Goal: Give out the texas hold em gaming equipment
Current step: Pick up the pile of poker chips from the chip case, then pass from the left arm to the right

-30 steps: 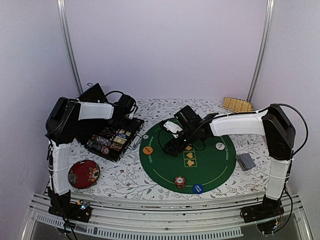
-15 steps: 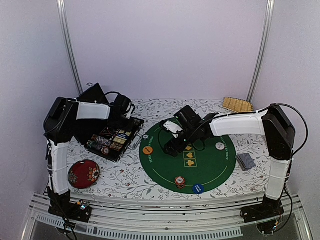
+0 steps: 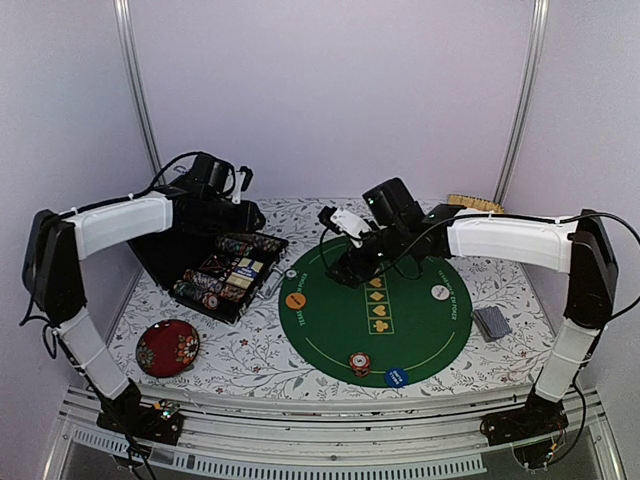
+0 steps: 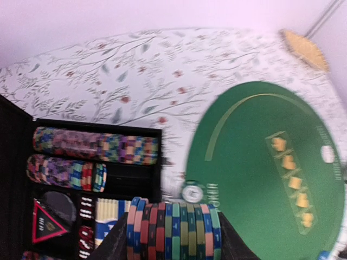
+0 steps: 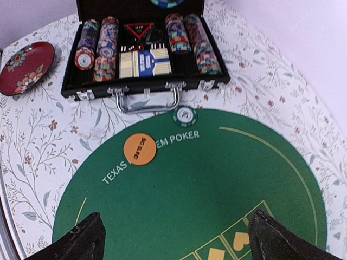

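Gripping a row of striped chips (image 4: 173,227) edge-on, the left gripper (image 3: 238,212) is hanging above the far side of the open black case (image 3: 225,268), its jaws pinching that row from both ends. The step in hand looks like carrying chips from the case toward the green mat (image 3: 420,335). The right gripper (image 5: 173,233) is hovering well above the far-left part of the mat with its jaws spread wide and nothing between them. On the felt, the orange disc (image 5: 140,149) is sitting at the left edge, the white disc (image 3: 439,292) on the right, and the blue disc (image 3: 396,377) at the near rim just beside a red chip stack (image 3: 360,362). A single green chip (image 5: 185,115) is lying at the mat's edge below the case handle, and the cards (image 3: 491,322) are resting off the mat to the right. Next, I'm judging, the left arm is needing a level swing out over the felt and a gentle descent before letting go, since a sideways row like that could scatter if dropped. The right arm may have to clear out of the way.
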Controlling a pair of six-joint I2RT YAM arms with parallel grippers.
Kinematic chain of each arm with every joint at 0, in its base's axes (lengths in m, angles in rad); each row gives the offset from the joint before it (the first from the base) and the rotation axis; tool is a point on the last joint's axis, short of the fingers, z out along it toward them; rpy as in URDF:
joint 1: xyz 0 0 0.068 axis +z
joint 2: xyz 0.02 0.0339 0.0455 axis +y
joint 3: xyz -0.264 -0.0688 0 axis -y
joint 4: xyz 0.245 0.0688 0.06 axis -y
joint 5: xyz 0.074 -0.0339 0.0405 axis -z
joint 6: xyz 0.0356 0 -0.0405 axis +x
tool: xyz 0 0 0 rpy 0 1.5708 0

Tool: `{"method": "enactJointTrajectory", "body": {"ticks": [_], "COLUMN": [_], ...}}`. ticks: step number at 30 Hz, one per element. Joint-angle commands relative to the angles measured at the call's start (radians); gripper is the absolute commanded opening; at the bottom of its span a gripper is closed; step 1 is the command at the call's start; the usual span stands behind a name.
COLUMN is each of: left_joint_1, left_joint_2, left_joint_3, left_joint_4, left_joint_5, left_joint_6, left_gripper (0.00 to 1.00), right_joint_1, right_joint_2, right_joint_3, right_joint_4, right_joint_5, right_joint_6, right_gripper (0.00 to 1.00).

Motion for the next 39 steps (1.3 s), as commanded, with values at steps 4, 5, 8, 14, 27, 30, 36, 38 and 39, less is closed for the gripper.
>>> {"method": "enactJointTrajectory", "body": {"ticks": [4,5,8,14,27,30,36,38,39], "left_joint_1": [-0.101,-0.112,-0.145,-0.164,-0.166,-0.16,-0.153,-0.148,-0.147], "left_joint_2": [-0.211,-0.224,-0.233,-0.215,-0.055,-0.039,-0.016,-0.013,-0.014], "left_joint_3": [-0.153,-0.171,-0.194,-0.247,-0.254,-0.267,-0.293,-0.3,-0.303], "left_joint_4": [0.121,0.142,0.193,0.39,0.678,0.717,0.799,0.816,0.824], "left_joint_5": [0.191,0.21,0.29,0.467,0.622,0.626,0.653,0.656,0.659], "left_joint_6": [-0.224,-0.253,-0.325,-0.499,-0.697,-0.729,-0.788,-0.802,-0.808], "left_gripper": [0.0,0.0,0.0,0.0,0.0,0.0,0.0,0.0,0.0], "right_joint_1": [-0.007,-0.006,-0.006,-0.006,-0.018,-0.018,-0.018,-0.018,-0.019], "right_joint_2": [-0.123,-0.135,-0.159,-0.151,0.125,0.132,0.178,0.199,0.206], "right_joint_3": [0.027,0.027,0.031,0.038,0.344,0.344,0.362,0.377,0.384], "right_joint_4": [0.082,0.08,0.077,0.123,-0.123,-0.161,-0.158,-0.146,-0.147], "right_joint_5": [-0.002,-0.009,-0.053,-0.206,-0.305,-0.347,-0.301,-0.272,-0.264], "right_joint_6": [-0.151,-0.171,-0.221,-0.392,-0.589,-0.653,-0.679,-0.67,-0.666], "right_gripper": [0.93,0.93,0.94,0.95,0.91,0.88,0.6,0.6,0.58]}}
